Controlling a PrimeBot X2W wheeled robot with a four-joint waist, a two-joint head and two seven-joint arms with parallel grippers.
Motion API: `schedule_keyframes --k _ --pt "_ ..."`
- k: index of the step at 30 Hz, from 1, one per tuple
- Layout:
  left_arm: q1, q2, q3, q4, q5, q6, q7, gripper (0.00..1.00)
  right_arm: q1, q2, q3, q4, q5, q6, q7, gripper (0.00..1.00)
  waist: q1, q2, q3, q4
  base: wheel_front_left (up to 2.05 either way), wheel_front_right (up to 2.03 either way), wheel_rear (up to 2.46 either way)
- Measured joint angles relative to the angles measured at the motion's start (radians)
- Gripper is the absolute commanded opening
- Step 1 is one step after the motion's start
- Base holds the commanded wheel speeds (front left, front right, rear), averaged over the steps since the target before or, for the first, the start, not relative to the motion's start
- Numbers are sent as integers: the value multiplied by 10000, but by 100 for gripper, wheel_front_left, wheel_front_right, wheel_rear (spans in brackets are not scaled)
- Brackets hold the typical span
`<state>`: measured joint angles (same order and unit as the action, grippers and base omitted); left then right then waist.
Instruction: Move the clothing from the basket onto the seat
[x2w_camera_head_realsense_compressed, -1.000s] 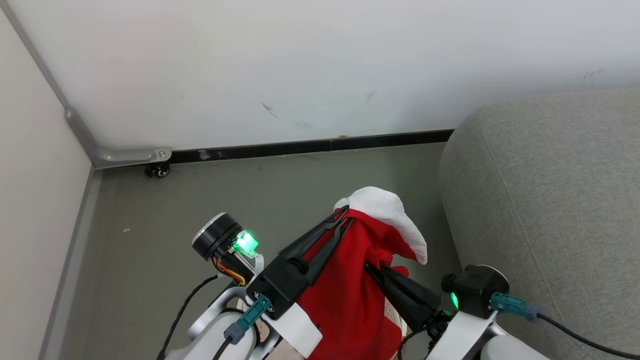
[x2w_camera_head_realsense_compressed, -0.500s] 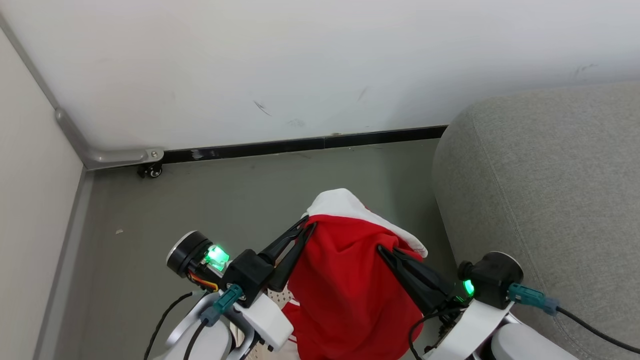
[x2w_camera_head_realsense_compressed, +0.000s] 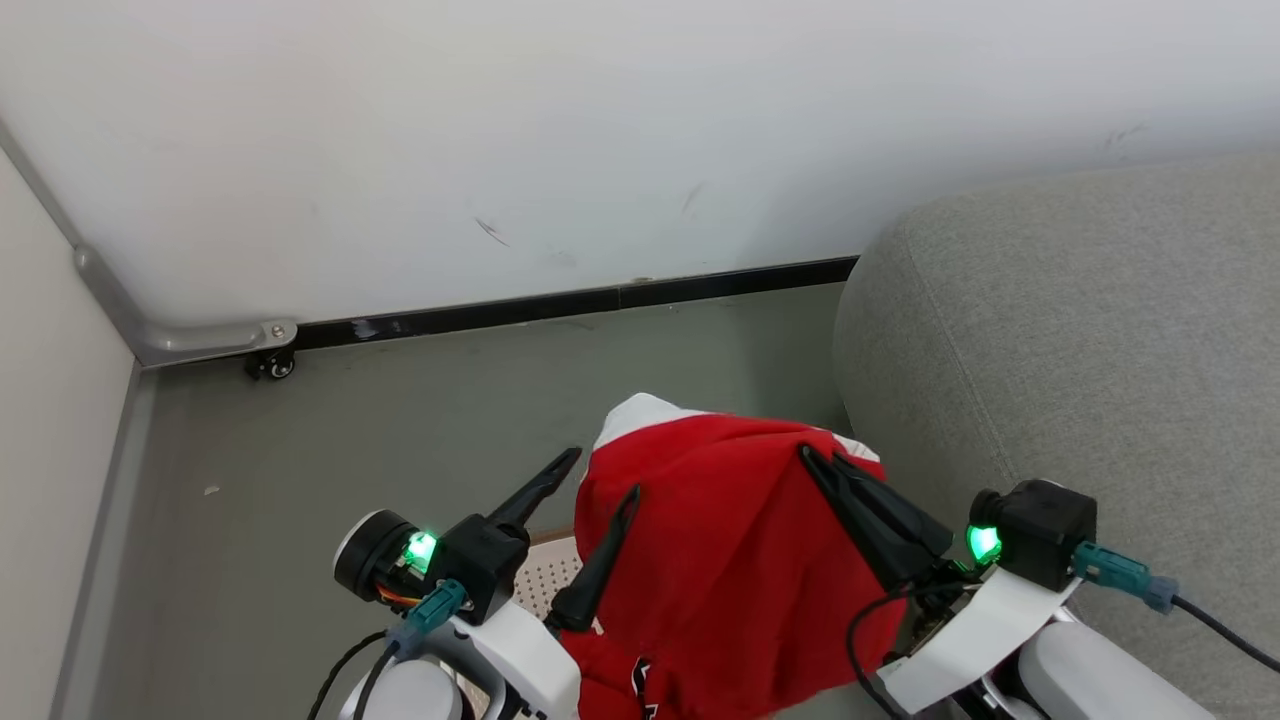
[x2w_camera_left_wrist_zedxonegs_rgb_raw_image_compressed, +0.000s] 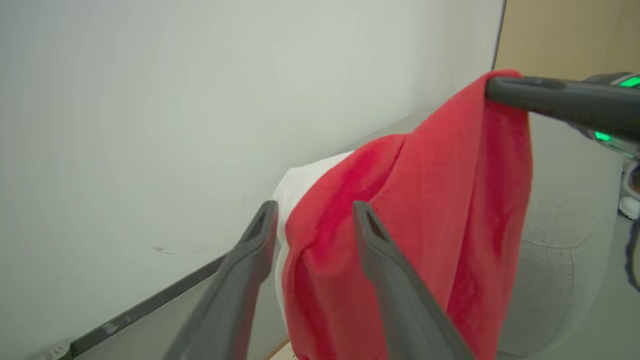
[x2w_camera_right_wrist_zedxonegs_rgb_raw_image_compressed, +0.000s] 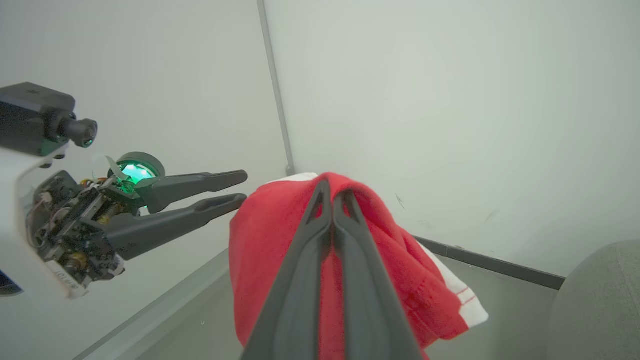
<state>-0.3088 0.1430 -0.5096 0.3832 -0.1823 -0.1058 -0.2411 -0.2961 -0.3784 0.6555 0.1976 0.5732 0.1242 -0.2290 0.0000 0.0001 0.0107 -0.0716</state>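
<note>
One piece of clothing (x2w_camera_head_realsense_compressed: 740, 570) is hanging beside the seat (x2w_camera_head_realsense_compressed: 1080, 330), clamped at its top by the right gripper (x2w_camera_head_realsense_compressed: 806, 455); the left gripper (x2w_camera_head_realsense_compressed: 603, 475), fingers apart, is hovering at its side opposite the seat.

Clothing (x2w_camera_head_realsense_compressed: 730, 560): soft red cloth, matt, white trim. Seat (x2w_camera_head_realsense_compressed: 1080, 330): grey woven fabric, coarse-textured. Basket (x2w_camera_head_realsense_compressed: 548, 578): cream perforated plastic. Wall (x2w_camera_head_realsense_compressed: 600, 130): smooth, matt white, scuffed. Floor (x2w_camera_head_realsense_compressed: 400, 420): matt grey. Bracket (x2w_camera_head_realsense_compressed: 215, 338): brushed metal. Skirting (x2w_camera_head_realsense_compressed: 560, 305): black, slight gloss.

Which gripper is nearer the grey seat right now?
Right. The right gripper, shut on the red garment, hangs beside the seat; the left gripper stands open on the garment's far side.
</note>
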Motion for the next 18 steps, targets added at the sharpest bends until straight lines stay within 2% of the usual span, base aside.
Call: schedule_keyframes --k 10,18 --pt "384 48 514 174 -366 92 -13 100 41 -410 -1394 -100 -115 0 -98 0 0 0 -141 -276 0 0 0" --pt "386 15 863 190 -614 242 -56 100 751 -623 -2426 -447 -351 0 -100 0 0 0 -193 -686 0 0 0"
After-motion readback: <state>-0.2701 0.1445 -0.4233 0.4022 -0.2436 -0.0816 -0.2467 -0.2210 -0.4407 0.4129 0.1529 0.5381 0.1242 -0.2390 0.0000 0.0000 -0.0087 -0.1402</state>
